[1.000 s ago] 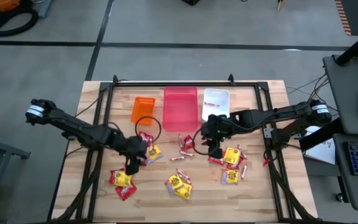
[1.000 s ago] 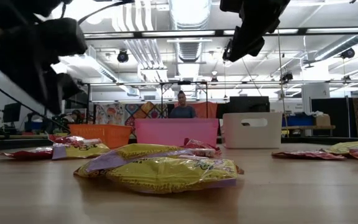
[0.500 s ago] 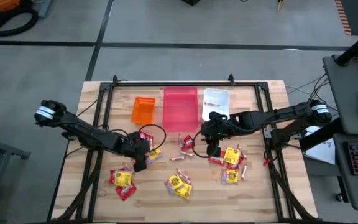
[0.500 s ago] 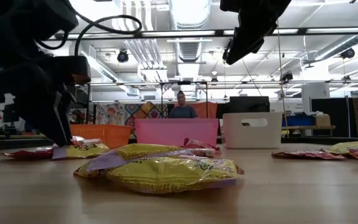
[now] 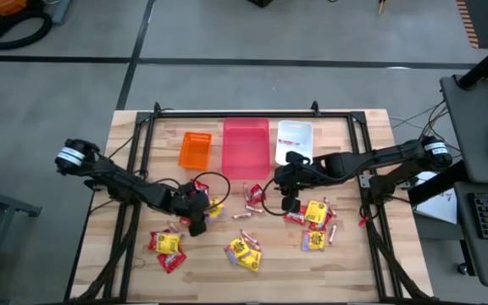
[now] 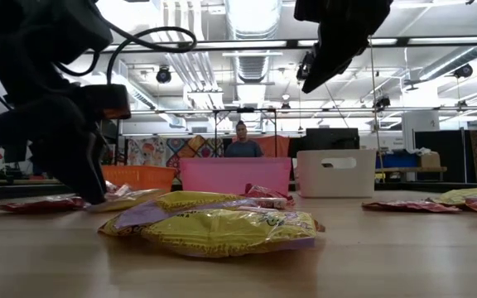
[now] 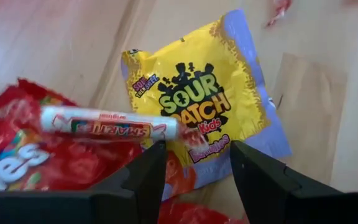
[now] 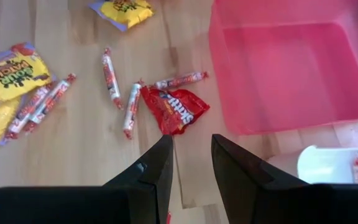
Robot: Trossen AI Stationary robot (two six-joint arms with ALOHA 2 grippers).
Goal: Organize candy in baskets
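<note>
I have the left gripper (image 7: 194, 177) low over the candy cluster just in front of the orange bin (image 5: 196, 149), fingers parted and holding nothing. Between them sits a yellow Sour Patch Kids packet (image 7: 205, 99), overlapped by a red Skittles packet (image 7: 39, 158) with a thin Smarties roll (image 7: 107, 122) lying across it. This looks like the reach step of a pick, grasp not yet made. Next I would need to settle on one item, likely the roll or the yellow packet, drop the fingers to straddle it alone, then close without pinching its neighbour.

The right gripper (image 8: 188, 165) hangs above the table just in front of the white bin (image 8: 291, 65), jaws slightly apart with nothing between them; a red Skittles packet (image 8: 176, 109) and several rolls lie on the wood beneath. The pink bin looks empty. The white bin (image 5: 295, 137) sits beside it, a single Smarties roll inside. Most candy is scattered well forward of the bins.
</note>
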